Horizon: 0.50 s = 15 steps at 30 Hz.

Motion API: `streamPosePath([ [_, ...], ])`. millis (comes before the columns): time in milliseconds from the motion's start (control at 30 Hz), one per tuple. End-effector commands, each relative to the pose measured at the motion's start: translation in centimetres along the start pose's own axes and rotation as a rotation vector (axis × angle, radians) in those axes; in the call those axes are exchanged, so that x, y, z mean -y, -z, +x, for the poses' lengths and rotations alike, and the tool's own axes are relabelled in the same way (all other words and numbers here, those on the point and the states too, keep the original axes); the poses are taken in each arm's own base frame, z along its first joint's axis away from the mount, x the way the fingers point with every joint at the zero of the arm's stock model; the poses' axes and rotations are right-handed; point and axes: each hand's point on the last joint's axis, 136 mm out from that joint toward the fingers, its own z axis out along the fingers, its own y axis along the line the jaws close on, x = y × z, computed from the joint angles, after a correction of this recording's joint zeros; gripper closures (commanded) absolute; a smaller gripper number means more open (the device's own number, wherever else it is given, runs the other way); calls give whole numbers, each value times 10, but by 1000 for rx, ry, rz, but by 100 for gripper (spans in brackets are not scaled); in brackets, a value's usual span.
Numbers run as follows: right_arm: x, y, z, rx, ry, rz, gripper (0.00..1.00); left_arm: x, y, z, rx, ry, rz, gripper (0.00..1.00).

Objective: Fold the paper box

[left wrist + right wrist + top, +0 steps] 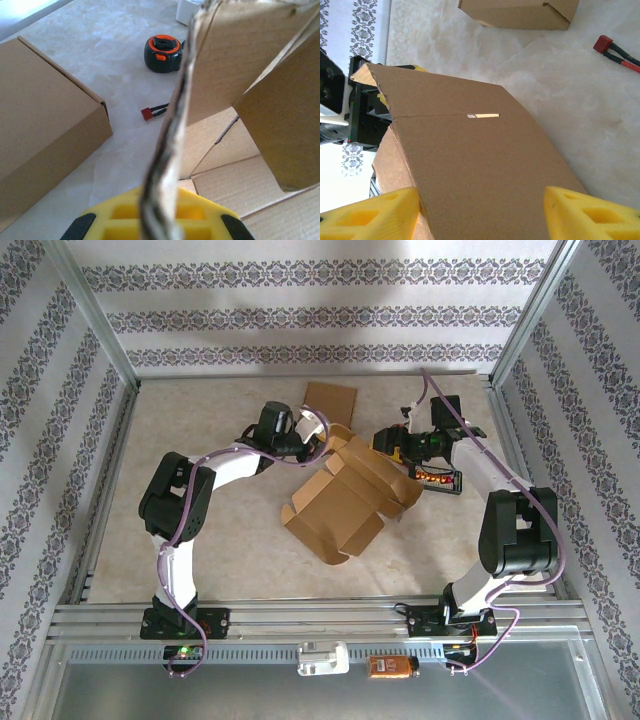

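The cardboard box [345, 505] lies half-folded at mid-frame in the top view. The left claw [160, 222] pinches its upright flap (edge-on, lower centre). The right claw [480, 215] is spread, straddling a panel.

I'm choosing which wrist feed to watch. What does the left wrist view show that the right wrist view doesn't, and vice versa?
Left wrist, not right: a black-and-orange tape measure, and the left gripper pinching an edge of the paper box. Right wrist, not left: a slot in that box's broad panel. Both: the paper box, a closed cardboard box and a red connector.
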Motion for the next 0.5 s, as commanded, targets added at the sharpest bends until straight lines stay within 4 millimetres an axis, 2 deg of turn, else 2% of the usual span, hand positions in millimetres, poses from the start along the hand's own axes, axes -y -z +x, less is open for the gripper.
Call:
streamPosePath([
  [0,2,-4,6,-17,-23,-5,32,25,-1,-31,43,-9,59,100],
  [133,-16,14,-1,29,-5,7,29,25,-4,-22,13,-14,50,100],
  [233,-33,38,-10,129,58,52,26,25,-4,-20,1,-19,45,100],
  [300,-43,47,-10,168,120,68,24,25,-4,-20,2,-21,44,100],
  [367,-46,49,-5,167,160,79,19,26,-5,-21,0,-21,48,100],
  [467,-43,43,6,129,190,89,18,25,-4,-23,-10,-24,45,100],
])
